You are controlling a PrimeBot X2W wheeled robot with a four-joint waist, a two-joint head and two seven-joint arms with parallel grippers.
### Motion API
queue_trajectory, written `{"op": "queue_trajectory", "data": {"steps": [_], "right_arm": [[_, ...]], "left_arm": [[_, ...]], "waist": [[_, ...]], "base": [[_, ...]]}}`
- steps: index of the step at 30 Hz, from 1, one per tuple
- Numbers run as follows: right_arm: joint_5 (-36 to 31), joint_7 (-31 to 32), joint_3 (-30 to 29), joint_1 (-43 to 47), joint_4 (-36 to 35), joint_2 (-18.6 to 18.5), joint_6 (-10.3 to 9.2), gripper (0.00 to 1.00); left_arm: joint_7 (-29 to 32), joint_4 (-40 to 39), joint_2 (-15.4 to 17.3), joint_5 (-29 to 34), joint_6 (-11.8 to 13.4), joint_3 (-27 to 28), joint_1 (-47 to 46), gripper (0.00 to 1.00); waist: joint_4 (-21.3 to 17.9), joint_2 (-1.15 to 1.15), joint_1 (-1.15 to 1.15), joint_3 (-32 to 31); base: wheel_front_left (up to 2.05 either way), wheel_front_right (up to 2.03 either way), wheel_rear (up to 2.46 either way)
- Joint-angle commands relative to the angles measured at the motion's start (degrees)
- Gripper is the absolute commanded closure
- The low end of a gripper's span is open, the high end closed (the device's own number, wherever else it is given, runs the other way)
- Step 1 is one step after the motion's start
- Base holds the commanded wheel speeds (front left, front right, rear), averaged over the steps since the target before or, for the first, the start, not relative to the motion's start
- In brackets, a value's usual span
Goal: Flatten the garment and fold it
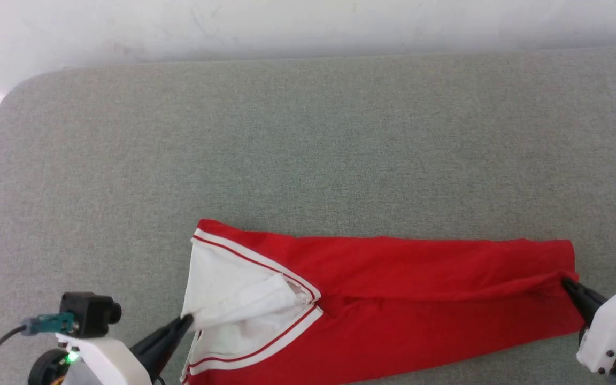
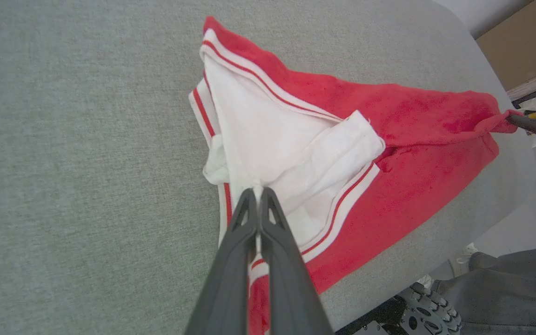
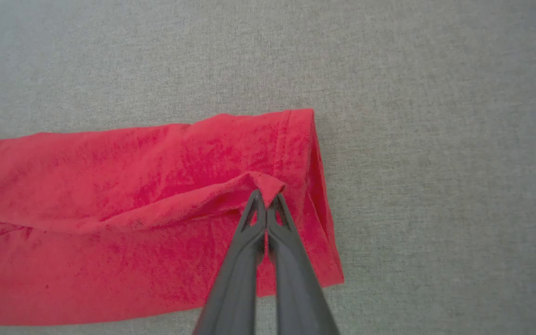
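On the near side of the table: the garment (image 1: 420,299) lies flat on the grey cloth-covered table (image 1: 308,133), close to the front edge. Part of its lower edge is cut off at the bottom of the head view.
Long axis: side to side across the robot's front.
Pointing: the white sleeve (image 1: 222,289) and striped trim (image 1: 257,258) lie toward the robot's left, and the plain red hem (image 1: 570,256) toward its right.
Shape: a narrow red band, doubled lengthwise, with one long crease down its middle.
Left gripper (image 1: 187,320): the fingers are pressed together on a pinch of white sleeve cloth at the left end.
Right gripper (image 1: 566,282): the fingers are closed on a small peak of red cloth just in from the hem. The peak is raised a little above the layer beneath it.
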Motion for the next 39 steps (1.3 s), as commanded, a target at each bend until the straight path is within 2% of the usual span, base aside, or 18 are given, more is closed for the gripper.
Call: {"op": "queue_trajectory", "data": {"steps": [1, 11, 12, 13, 14, 15, 16, 21, 24, 28, 29, 31, 34, 37, 39], "right_arm": [[-0.9, -0.6, 0.5, -0.2, 1.4, -0.4, -0.04, 1.0], [-2.7, -3.6, 3.3, -4.5, 10.5, 0.3, -0.04, 1.0], [-2.8, -3.9, 3.5, -4.8, 11.2, 0.3, -0.04, 1.0], [-2.8, -4.1, 3.5, -5.1, 11.9, 0.4, -0.04, 1.0], [-2.7, -4.4, 3.5, -5.4, 12.5, 0.5, -0.04, 0.89], [-2.7, -4.6, 3.5, -5.6, 13.0, 0.5, -0.04, 0.5], [-2.5, -4.9, 3.3, -5.8, 13.4, 0.7, -0.04, 0.0], [-1.5, -4.6, 2.7, -5.2, 11.0, 0.2, -0.04, 0.0], [0.1, -3.8, 1.6, -3.5, 6.4, 0.0, -0.04, 0.0], [0.1, -3.7, -1.8, -1.2, 0.4, 0.3, -0.04, 0.0], [0.1, -3.7, -1.8, -1.2, 0.4, 0.3, -0.04, 0.0], [-1.0, -3.9, -3.4, -0.3, -0.9, 0.7, -0.04, 0.0], [-3.0, -2.9, -4.9, 1.0, -1.4, 1.8, -0.04, 0.0], [-4.1, -2.1, -4.9, 1.2, -0.4, 2.1, -0.04, 0.0], [-4.6, -2.0, -4.7, 0.8, 0.5, 2.2, -0.04, 0.0]], "left_arm": [[0.3, 1.2, -1.0, -0.3, -0.3, -0.6, -0.5, 1.0], [-0.6, 12.9, -6.9, 1.0, -1.9, -4.2, -6.9, 1.0], [-0.9, 14.1, -7.5, 1.2, -1.9, -4.4, -7.4, 0.81], [-1.1, 15.2, -7.9, 1.5, -2.1, -4.7, -7.9, 0.53], [-1.4, 16.2, -8.4, 1.6, -2.0, -4.8, -8.3, 0.0], [-1.8, 17.1, -8.8, 1.6, -1.9, -4.8, -8.6, 0.0], [-2.2, 17.7, -9.2, 1.8, -2.0, -4.8, -8.9, 0.0], [-6.8, 16.4, -10.0, 1.6, -1.2, -2.2, -8.5, 0.0], [-12.2, 12.4, -10.4, 2.2, 1.0, 1.3, -6.8, 0.0], [-22.4, 6.8, -11.4, 6.3, 5.7, 6.3, -4.1, 0.0], [-22.4, 6.8, -11.4, 6.3, 5.7, 6.3, -4.1, 0.0], [-27.9, 5.0, -12.3, 9.7, 8.3, 8.6, -2.9, 0.0], [-30.8, 2.4, -13.8, 15.3, 10.2, 11.7, -1.8, 0.0], [-31.1, -0.6, -16.7, 22.2, 10.7, 14.8, -0.8, 0.0], [-31.1, -2.4, -19.1, 26.6, 10.2, 16.5, 0.2, 0.0]], "waist": [[0.0, -0.01, 0.0, 0.1], [-0.2, -0.01, 0.0, 1.7], [-0.3, -0.01, 0.0, 1.9], [-0.3, -0.01, 0.0, 2.0], [-0.3, -0.01, 0.0, 2.0], [-0.3, -0.01, 0.0, 2.1], [-0.4, -0.01, 0.0, 2.1], [-0.4, -0.01, 0.0, 1.8], [-0.5, -0.01, 0.0, 1.5], [-0.6, -0.01, 0.0, 1.0], [-0.6, -0.01, 0.0, 1.0], [-0.5, -0.01, 0.0, 0.7], [-0.1, -0.01, 0.0, 0.4], [0.3, -0.01, 0.0, 0.5], [0.6, -0.01, 0.0, 0.9]], "base": [[0.0, 0.0, 0.0], [0.0, 0.0, 0.0], [0.0, 0.0, 0.0], [0.0, 0.0, 0.0], [0.0, 0.0, 0.0], [0.0, 0.0, 0.0], [0.0, 0.0, 0.0], [0.0, 0.0, 0.0], [0.0, 0.0, 0.0], [0.0, 0.0, 0.0], [0.0, 0.0, 0.0], [0.0, 0.0, 0.0], [0.0, 0.0, 0.0], [0.0, 0.0, 0.0], [0.0, 0.0, 0.0]]}}
